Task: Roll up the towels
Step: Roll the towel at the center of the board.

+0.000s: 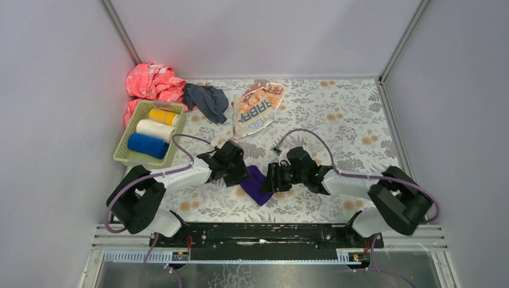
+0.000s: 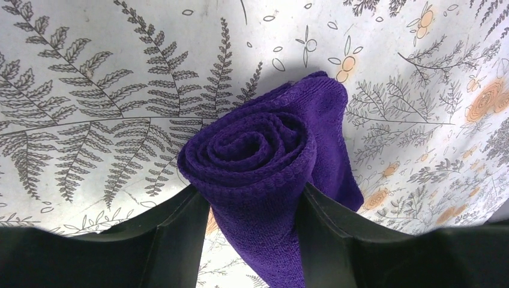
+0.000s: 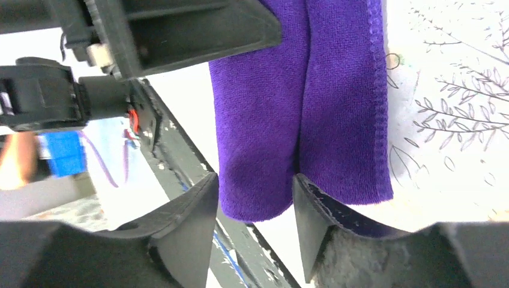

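The purple towel roll (image 1: 257,185) is between the two grippers.

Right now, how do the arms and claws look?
The left arm and right arm have white links between bulky black joints, with a purple cable along each. The left claw and right claw are black, with two wedge-shaped fingers each.

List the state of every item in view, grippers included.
Purple terry towel: rolled into a spiral.
Left gripper: part open around the purple roll.
Right gripper: fingers astride the roll's other end, grip unclear.
Cream "RABBIT"-print towel: unrolled, rumpled.
Dark grey-blue towel: unrolled, crumpled.
Pink patterned cloth: crumpled in the far-left corner.
Green plastic basket: holds yellow roll, white roll, blue roll.
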Available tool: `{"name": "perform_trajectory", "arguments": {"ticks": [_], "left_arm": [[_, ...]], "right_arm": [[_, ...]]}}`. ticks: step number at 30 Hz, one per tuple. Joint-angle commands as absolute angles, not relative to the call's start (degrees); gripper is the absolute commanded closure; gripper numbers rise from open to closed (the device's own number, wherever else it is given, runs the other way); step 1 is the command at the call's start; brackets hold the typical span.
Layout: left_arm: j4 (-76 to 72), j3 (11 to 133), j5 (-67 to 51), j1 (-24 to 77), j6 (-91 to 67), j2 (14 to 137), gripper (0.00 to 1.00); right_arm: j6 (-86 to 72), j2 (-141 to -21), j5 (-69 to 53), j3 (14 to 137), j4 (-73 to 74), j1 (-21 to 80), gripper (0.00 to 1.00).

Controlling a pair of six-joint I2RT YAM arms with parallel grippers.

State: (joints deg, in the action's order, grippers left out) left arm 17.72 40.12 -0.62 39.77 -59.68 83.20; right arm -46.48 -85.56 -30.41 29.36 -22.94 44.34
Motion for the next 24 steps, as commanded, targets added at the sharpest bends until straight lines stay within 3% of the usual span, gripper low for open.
{"name": "perform_trajectory", "arguments": {"ticks": [1, 5, 13, 21, 24], "left_arm": [[16.7, 38.23, 0.52, 40.08, -58.54, 85.99, 0.5], [16.99, 38.18, 0.6, 40.08, -58.27, 86.52, 0.49], [17.48, 38.16, 1.01, 40.14, -58.01, 86.66, 0.47], [17.58, 38.3, 1.01, 40.06, -57.68, 86.69, 0.45], [17.74, 38.56, 1.45, 40.08, -57.34, 86.65, 0.44]], "right_arm": [[-32.37, -76.29, -14.01, 35.11, 0.77, 49.06, 0.41], [-25.42, -72.89, 1.08, 39.97, 8.2, 57.9, 0.33], [-16.76, -81.05, 25.06, 50.16, 12.35, 75.12, 0.3], [-13.46, -94.58, 31.57, 54.89, 14.25, 78.48, 0.32], [-14.16, -98.41, 32.25, 54.6, 14.97, 78.49, 0.38]]}}
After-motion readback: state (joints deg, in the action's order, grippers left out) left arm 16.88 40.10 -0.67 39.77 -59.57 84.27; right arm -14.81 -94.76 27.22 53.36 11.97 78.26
